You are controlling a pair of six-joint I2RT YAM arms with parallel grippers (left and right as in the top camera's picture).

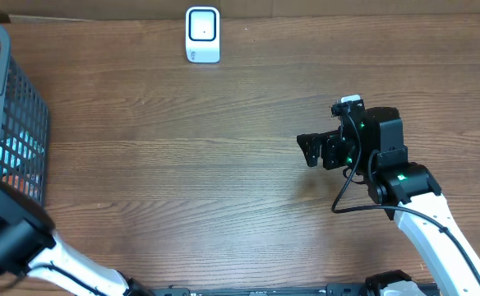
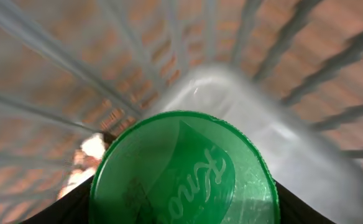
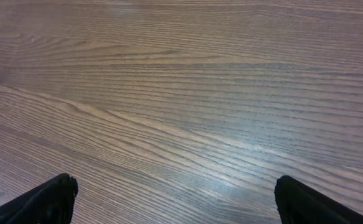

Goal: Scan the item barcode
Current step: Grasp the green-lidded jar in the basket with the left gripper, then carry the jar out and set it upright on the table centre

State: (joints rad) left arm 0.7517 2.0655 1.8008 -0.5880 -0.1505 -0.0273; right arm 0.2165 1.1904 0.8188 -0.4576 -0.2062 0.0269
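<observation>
The item is a container with a round green lid [image 2: 181, 171] bearing raised script; it fills the lower middle of the left wrist view, inside the grey wire basket [image 1: 14, 107]. My left gripper [image 2: 181, 214] has its dark fingers pressed against both sides of the lid, shut on it. The basket's solid grey plastic shows behind the lid. No barcode is visible. My right gripper [image 1: 310, 150] hovers open over bare wood at the right of the table, and nothing lies between its fingertips [image 3: 51, 199].
A small white scanner unit [image 1: 202, 34] stands at the far edge of the wooden table [image 1: 182, 164]. The basket's bars [image 2: 293, 37] surround the left gripper closely. My left arm [image 1: 10, 234] reaches in from the lower left corner.
</observation>
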